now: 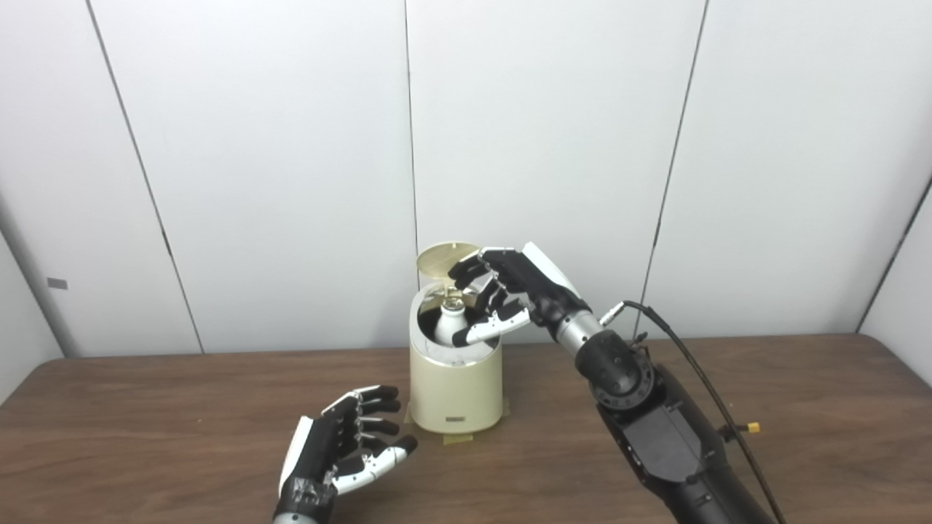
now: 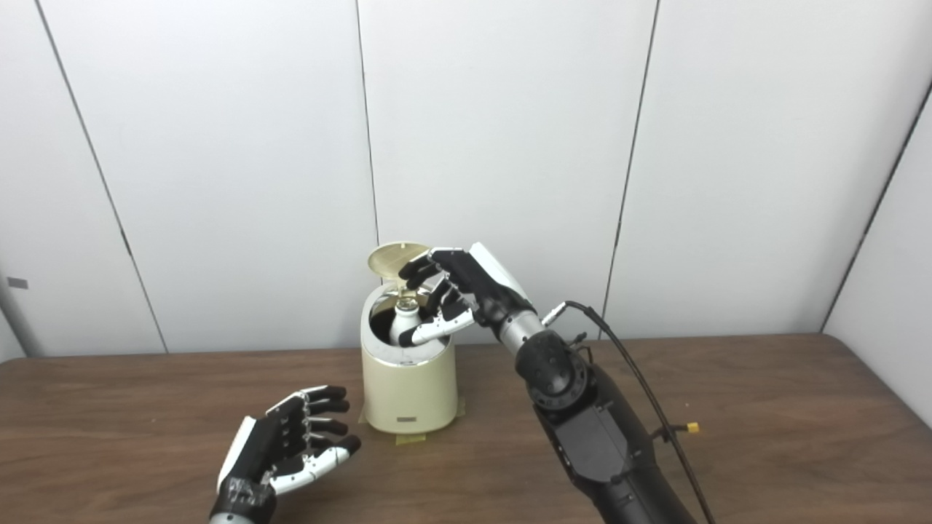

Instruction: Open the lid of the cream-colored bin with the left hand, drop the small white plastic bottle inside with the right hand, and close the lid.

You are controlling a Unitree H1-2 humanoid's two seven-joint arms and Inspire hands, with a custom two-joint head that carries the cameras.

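Left hand sits low in the bottom-left part of the frame, resting just above the table, palm turned in, fingers spread apart and holding nothing. It's near the bin but not touching it.

Moving right, the bin stands at the middle of the frame on a bit of tape, and its lid is already flipped up and standing open at the back. So the opening step looks done.

Bottle is poking up inside the mouth of the bin, neck upward, most of it below the rim. Hard to say if it's resting on something in there or being held up.

Right hand comes in from the lower right and hovers right over the opening, fingers curled loosely around the top of the bottle, thumb across the front of the rim. Whether the fingers are actually pinching it or have just let go can't be told from either view.

Best guess: this is the drop step, right at the release. Next, the right hand needs to clear out upward without bumping the lid, then the left hand has to come up and push the lid down.
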